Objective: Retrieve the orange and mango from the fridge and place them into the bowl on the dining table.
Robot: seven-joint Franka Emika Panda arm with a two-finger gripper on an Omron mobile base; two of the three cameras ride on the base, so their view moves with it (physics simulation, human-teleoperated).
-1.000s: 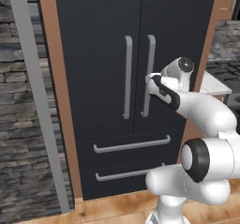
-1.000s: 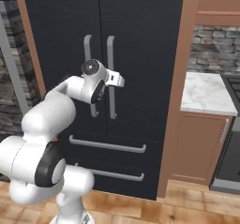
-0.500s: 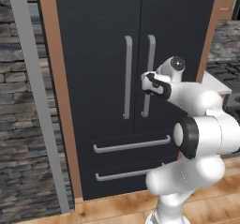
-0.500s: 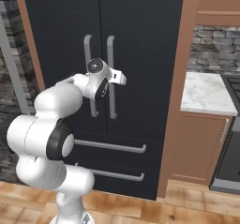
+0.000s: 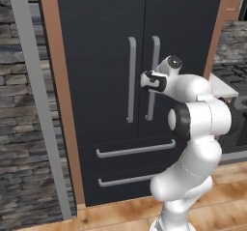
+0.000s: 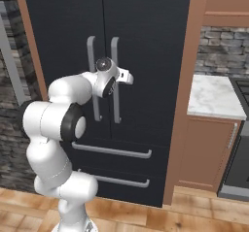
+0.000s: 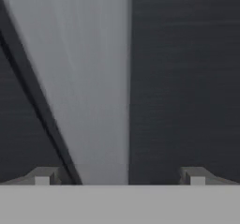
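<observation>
Two fridge (image 5: 101, 46) doors are closed — the gripper (image 7: 119, 175), jaws wide apart, is at the right door's handle (image 7: 89, 87).

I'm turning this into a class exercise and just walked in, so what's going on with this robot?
A white robot arm is reaching for the tall dark charcoal fridge, whose two doors and two lower drawers are all shut. Its tool is open and sits right at the right-hand grey bar handle, with the bar between the fingertips but not clamped. The fridge has not been opened, so fetching the fruit has yet to begin.
</observation>
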